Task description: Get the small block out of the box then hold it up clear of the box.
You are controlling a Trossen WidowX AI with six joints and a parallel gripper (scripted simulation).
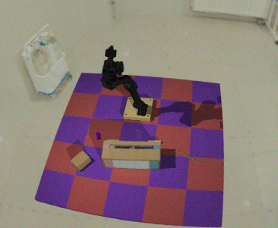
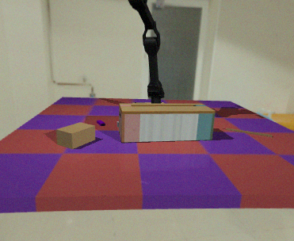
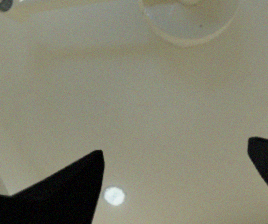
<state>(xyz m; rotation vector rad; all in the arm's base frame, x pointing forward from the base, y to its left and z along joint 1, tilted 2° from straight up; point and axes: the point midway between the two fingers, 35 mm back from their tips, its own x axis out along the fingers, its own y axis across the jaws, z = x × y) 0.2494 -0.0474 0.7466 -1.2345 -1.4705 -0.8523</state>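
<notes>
A small purple block (image 1: pixel 98 135) (image 2: pixel 101 123) lies on the mat outside the box, off its left end and a little toward the arm's base. The box (image 1: pixel 131 154) (image 2: pixel 169 110) stands upright, with a wooden top, a pink panel at the left, a pale middle and a teal panel at the right. Its shelf cannot be made out. My gripper (image 1: pixel 111 47) (image 3: pixel 174 151) is open and empty, raised beyond the arm's base, far from the block and the box. It is out of the frame in the exterior view.
A tan cuboid (image 1: pixel 81 160) (image 2: pixel 75 135) sits left of the box. A thin stick (image 1: pixel 190 157) (image 2: pixel 252 133) lies to its right. The arm's base plate (image 1: pixel 133 115) is behind the box. The checkered mat (image 1: pixel 127 199) (image 2: pixel 185 174) has edges on all sides.
</notes>
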